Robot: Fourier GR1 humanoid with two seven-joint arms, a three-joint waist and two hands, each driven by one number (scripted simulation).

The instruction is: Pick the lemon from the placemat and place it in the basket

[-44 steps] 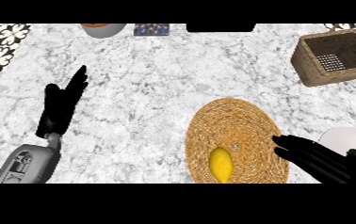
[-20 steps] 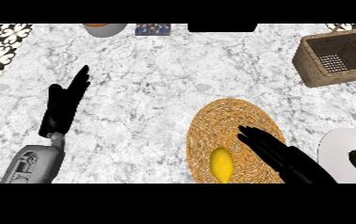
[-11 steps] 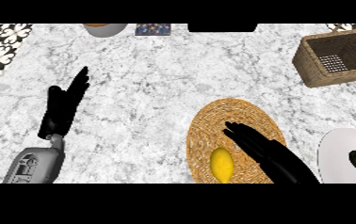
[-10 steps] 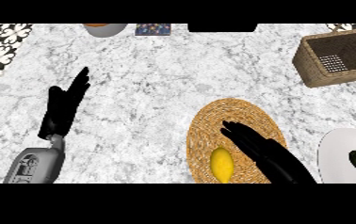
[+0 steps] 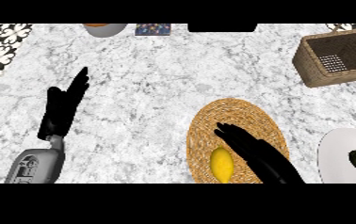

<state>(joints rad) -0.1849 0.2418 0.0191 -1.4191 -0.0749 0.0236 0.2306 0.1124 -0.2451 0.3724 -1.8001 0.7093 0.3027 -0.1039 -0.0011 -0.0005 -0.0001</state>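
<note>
Yellow lemon: lay on the woven placemat.
Right hand: open beside it, holding nothing.
Left hand: open, resting.
Basket: well apart.

A white and grey marble counter fills the view under even light. A patterned tile strip shows far left.

A white-and-grey marbled counter fills the view. At its far edge sits a grey bowl with an orange inside, cut off by the frame, and just beside it a small dark patterned box. A white plate lies at the right edge. A black-and-white patterned surface shows at the far left.
</note>
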